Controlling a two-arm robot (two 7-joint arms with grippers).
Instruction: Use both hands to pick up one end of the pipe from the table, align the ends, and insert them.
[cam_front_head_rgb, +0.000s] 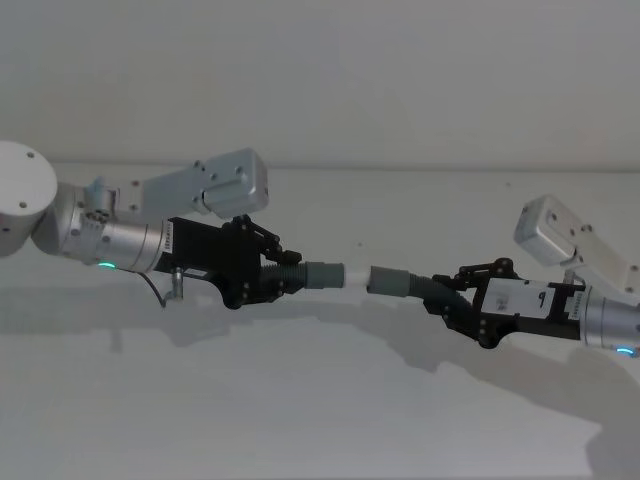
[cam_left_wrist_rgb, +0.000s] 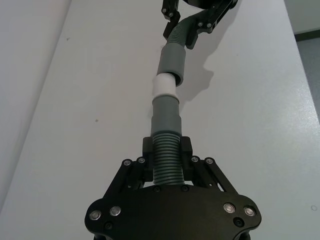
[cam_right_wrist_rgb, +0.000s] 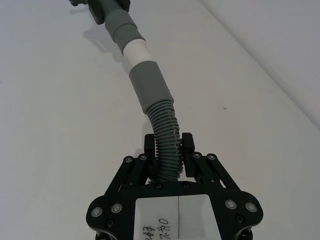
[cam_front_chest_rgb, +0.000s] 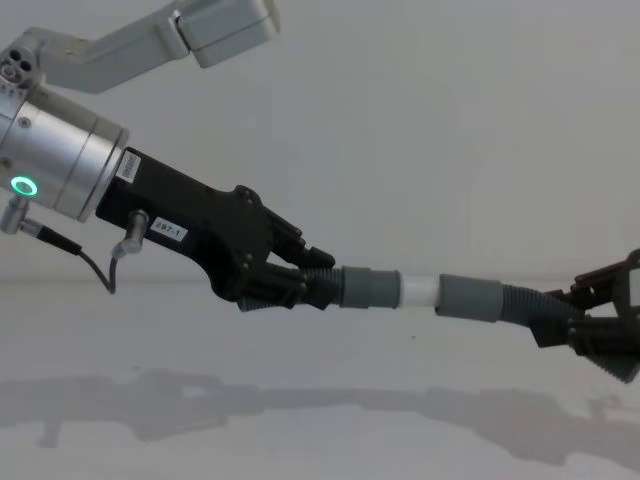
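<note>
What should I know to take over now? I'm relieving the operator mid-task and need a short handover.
Left end effector: shut on the ribbed part of the left hose, held above the table.
Right end effector: shut on the right hose, also lifted.
Ends: the left hose's white tip points at the right cuff. In the chest view the tip reaches the cuff's mouth, with most of the white still showing.
Done: both pieces picked up, ends roughly lined up.
Left: push the tip fully into the cuff. The wrist views suggest a slight angle between the pieces, so straighten first.
</note>
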